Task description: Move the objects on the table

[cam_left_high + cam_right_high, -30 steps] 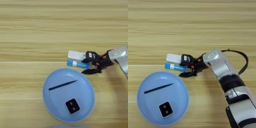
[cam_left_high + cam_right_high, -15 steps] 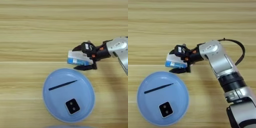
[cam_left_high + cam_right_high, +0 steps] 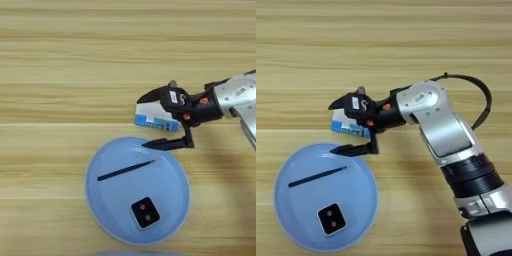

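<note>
**Claw straddling the white box and blue glue stick at the plate's far edge**

The right arm is reaching in from the right, and its claw [image 3: 150, 120] is standing wide, one black finger arching over the far side of the white box [image 3: 154, 118] and blue glue stick and the other lying nearer, well above the far rim of the light-blue plate [image 3: 95, 195]. The box and glue stick are lying on the counter [image 3: 60, 60] just beyond the plate, seemingly between the two fingers, with the near finger not touching them, though whether the far one is touching them cannot be made out. The thin black stick [image 3: 125, 170] is resting slantwise in the plate's far half, and the black square block [image 3: 145, 213] with two dots is sitting in the plate's near half, a little right of centre.

The step in hand is probably the lifting of the open claw away from the box and glue stick. To do it well, the fingers should be staying wide and moving clear of both things, so neither is swivelling out sideways. The near finger is hanging well above the plate's rim; it needs to be clearing that rim as it moves, or it may be nudging the plate and shifting the stick and block. A slow, even lift is suiting light things like these better than a jerk.
</note>
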You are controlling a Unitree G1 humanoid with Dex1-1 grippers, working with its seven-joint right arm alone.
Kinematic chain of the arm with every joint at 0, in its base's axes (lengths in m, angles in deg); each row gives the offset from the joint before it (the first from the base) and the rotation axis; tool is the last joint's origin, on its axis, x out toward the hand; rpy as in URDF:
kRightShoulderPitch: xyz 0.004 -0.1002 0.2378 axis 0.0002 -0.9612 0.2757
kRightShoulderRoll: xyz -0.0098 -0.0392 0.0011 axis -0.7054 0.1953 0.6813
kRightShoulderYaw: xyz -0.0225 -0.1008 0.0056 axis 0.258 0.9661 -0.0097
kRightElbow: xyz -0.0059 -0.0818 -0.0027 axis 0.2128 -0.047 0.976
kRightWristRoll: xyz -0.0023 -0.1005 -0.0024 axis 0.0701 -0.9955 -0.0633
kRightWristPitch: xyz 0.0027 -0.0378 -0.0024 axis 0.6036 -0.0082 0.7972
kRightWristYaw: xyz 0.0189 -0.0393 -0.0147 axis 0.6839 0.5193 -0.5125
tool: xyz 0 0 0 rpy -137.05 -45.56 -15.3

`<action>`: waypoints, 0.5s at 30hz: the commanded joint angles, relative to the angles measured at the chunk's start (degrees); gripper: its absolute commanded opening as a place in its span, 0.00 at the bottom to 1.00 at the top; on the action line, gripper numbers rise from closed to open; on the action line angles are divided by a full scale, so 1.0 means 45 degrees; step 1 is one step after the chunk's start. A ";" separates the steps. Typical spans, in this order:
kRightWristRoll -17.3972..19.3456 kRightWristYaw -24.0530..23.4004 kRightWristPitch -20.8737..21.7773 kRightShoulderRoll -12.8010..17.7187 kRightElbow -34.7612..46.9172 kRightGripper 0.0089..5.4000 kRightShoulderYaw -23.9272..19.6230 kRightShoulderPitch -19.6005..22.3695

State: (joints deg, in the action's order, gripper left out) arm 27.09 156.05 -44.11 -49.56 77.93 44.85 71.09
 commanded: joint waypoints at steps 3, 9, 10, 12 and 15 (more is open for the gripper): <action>0.0208 -0.0431 0.0034 0.0271 0.0799 1.00 0.0050 0.0423; 0.0082 -0.0413 0.0043 0.0248 0.0864 1.00 0.0562 0.0155; 0.0049 -0.0424 0.0086 0.0254 0.0797 1.00 0.0628 0.0120; -0.0001 -0.0462 0.0112 0.0224 0.0618 1.00 0.0734 0.0146; -0.0100 -0.0503 0.0166 0.0203 0.0396 1.00 0.0865 0.0185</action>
State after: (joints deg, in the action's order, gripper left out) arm 26.73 155.95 -44.95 -49.58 79.02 49.96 68.76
